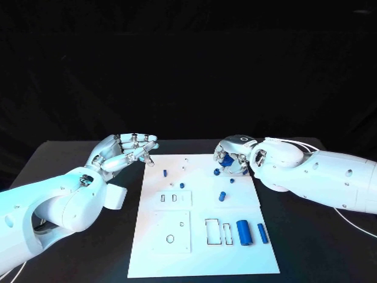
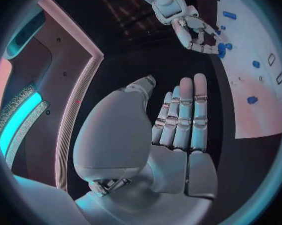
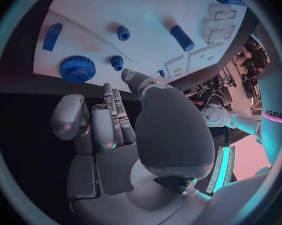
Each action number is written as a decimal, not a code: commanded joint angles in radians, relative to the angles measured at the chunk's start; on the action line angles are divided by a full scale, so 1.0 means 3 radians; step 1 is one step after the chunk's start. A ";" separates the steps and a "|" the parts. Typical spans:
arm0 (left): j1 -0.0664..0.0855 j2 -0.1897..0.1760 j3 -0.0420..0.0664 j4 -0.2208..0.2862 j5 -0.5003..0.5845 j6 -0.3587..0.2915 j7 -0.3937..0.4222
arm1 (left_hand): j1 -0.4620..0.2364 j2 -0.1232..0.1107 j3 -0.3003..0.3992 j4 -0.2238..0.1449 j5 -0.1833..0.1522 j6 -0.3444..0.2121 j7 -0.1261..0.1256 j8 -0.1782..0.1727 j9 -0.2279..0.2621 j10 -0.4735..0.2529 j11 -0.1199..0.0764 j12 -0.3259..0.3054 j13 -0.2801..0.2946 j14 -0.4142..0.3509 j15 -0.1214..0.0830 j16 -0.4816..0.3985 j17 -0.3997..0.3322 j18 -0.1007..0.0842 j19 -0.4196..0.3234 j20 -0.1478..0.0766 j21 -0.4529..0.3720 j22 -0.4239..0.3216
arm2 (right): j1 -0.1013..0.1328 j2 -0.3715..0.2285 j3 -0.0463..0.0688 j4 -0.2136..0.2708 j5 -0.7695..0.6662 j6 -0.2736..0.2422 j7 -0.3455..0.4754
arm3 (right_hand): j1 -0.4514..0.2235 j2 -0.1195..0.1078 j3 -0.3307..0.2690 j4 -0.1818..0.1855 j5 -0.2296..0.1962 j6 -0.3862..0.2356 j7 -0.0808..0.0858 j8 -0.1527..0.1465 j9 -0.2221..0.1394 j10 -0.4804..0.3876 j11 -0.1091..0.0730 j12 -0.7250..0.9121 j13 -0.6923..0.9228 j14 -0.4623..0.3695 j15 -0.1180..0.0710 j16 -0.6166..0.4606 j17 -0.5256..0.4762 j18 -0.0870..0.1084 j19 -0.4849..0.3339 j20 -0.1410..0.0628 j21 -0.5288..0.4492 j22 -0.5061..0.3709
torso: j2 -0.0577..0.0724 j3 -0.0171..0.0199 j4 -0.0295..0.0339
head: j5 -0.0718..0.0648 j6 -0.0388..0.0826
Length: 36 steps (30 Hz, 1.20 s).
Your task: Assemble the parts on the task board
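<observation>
Surface: black table under a dark backdrop, with the white task board lying lengthwise in the middle.
Parts: small blue parts are scattered over the board's far half; two blue cylinders lie near its right near corner beside a rectangular slot.
Left hand: hovers at the board's far left corner, fingers nearly straight, holding nothing that I can see; its wrist view shows them straight and close together.
Right hand: sits over the board's far right edge, fingers bent over something blue; whether it grips it I cannot tell.
Step in hand: probably picking a part at the far edge. Close the fingers squarely around it and lift straight up, so neighbouring parts stay put.
View difference: right wrist view reveals a blue gear by the board's edge, just beyond the fingertips and apart from them; the head view hides this under the hand.
</observation>
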 commanded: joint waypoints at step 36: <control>0.0014 0.0042 0.0004 -0.0066 -0.0007 0.0092 -0.0041 | -0.0019 0.0006 -0.0019 0.0014 -0.0020 -0.0041 0.0042 -0.0030 0.0008 -0.0007 0.0013 -0.0033 0.0003 -0.0073 0.0013 0.0017 -0.0011 0.0009 -0.0085 0.0014 0.0091 0.0057 | -0.0070 0.0106 -0.0001 -0.0083 -0.0126 0.0173 -0.0054 | 0.0078 0.0115 0.0043 0.0037 0.0015 0.0087 -0.0034 0.0061 0.0072 0.0120 -0.0037 0.0118 0.0026 0.0125 -0.0028 0.0074 -0.0001 -0.0047 0.0077 -0.0005 0.0121 0.0167 | 0.0098 -0.0012 0.0039 | -0.0025 -0.0008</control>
